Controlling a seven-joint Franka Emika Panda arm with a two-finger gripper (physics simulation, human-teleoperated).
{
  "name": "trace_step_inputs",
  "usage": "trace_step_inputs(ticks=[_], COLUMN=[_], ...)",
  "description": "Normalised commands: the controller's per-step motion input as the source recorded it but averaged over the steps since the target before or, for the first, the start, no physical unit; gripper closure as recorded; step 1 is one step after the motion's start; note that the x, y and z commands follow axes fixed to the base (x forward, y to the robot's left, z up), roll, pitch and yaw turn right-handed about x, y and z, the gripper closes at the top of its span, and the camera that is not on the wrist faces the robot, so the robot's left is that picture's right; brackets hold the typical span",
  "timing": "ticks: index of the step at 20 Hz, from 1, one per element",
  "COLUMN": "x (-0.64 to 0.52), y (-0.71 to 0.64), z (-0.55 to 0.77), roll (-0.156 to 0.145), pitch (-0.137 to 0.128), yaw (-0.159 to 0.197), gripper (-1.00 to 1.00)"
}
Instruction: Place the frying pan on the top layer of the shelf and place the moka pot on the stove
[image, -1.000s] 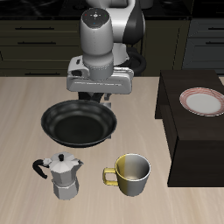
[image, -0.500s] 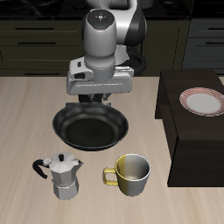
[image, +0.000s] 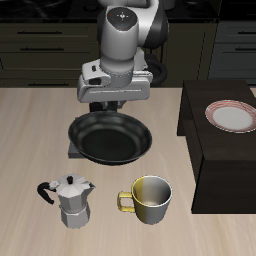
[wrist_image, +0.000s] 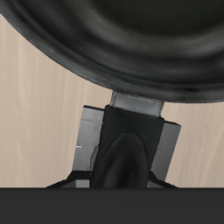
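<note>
Hand (image: 113, 104) first, in the view from the front: it hangs under the grey arm, just behind the frying pan (image: 110, 138), and its fingers are hidden by the pan, so how wide they stand cannot be read there. That pan looks lifted off the worktop (image: 30, 130): it hides most of the stove (image: 74, 151), of which only a grey corner peeps out by the pan's rim. Nearer the front edge than the pan stands the moka pot (image: 72, 201), upright on the bare worktop, with a yellow-grey mug (image: 150, 199) just beside it. Off to the side of the pan is the dark shelf (image: 215, 145), and on its flat top lies a plate (image: 233, 115) with a red rim.

From the wrist, the pan's black handle (wrist_image: 129, 156) runs straight out of the hand toward the bowl of the pan, with the stove's grey plate showing beneath it. The fingers look closed on that handle, though their tips are out of sight.

As I judge it, neither half is done. The pan is held in the air, well apart from the shelf top, and has to travel there. The pot has not been touched and waits for the stove.
</note>
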Motion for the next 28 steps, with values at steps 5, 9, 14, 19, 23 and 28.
trace_step_inputs(ticks=[5, 9, 14, 19, 23, 28], x=[-0.15, 0.04, 0.10, 0.12, -0.04, -0.08], y=[0.10, 0.05, -0.05, -0.05, 0.07, 0.03], z=[0.02, -0.02, 0.03, 0.01, 0.03, -0.06], roll=[0.041, 0.051, 0.011, 0.005, 0.018, 0.010], pitch=[-0.021, -0.009, -0.007, 0.015, 0.004, 0.017], yaw=[0.111, 0.075, 0.064, 0.070, 0.097, 0.089], gripper=[1.00, 1.00, 1.00, 1.00, 1.00, 1.00])
